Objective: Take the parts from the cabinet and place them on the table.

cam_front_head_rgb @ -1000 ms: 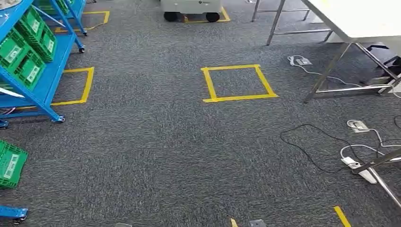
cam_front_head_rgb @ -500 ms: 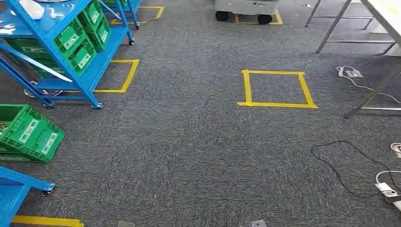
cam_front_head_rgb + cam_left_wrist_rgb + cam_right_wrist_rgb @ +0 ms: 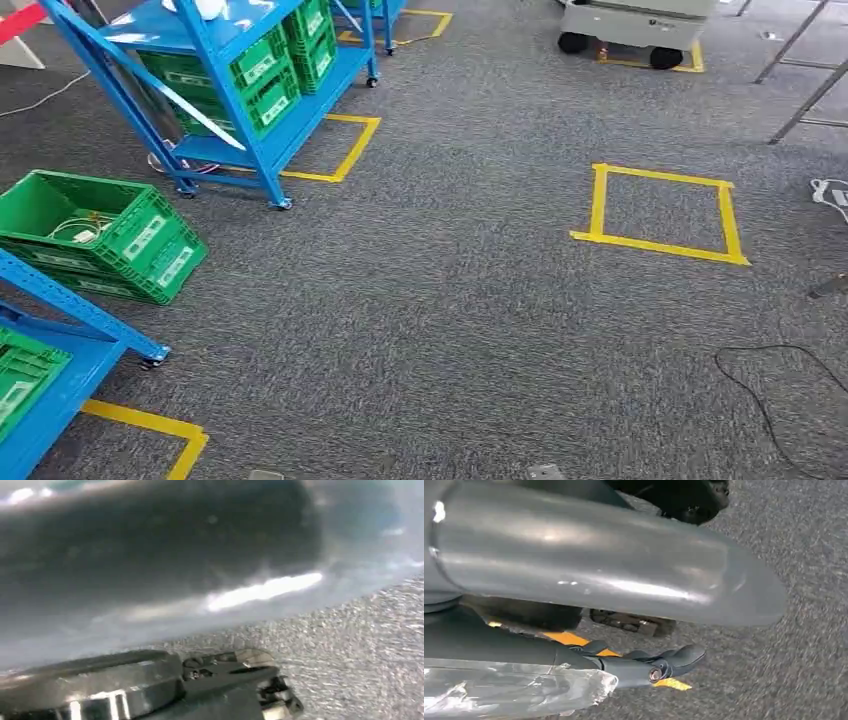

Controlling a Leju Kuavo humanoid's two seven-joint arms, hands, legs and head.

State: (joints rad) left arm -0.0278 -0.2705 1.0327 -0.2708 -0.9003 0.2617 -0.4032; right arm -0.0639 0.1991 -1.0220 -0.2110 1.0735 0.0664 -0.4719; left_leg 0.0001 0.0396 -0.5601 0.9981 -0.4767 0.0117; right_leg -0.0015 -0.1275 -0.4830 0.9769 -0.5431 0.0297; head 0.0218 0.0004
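Three blue cabinets [image 3: 215, 90] are standing to your left, holding green crates [image 3: 265, 80]. One white cart [image 3: 640, 25] is sitting ahead. Your left hand [image 3: 240, 680] and right hand [image 3: 659, 667] are hanging over carpet; I cannot tell their grip.

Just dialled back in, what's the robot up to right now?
Nothing is being handled at the moment. Over the last second the head view has swung toward the blue rack with its green bins, so the robot appears to be turning to it. A green crate sits on the carpet, left of a yellow tape square. The left hand and right hand hang over the floor; their grip state is unclear.
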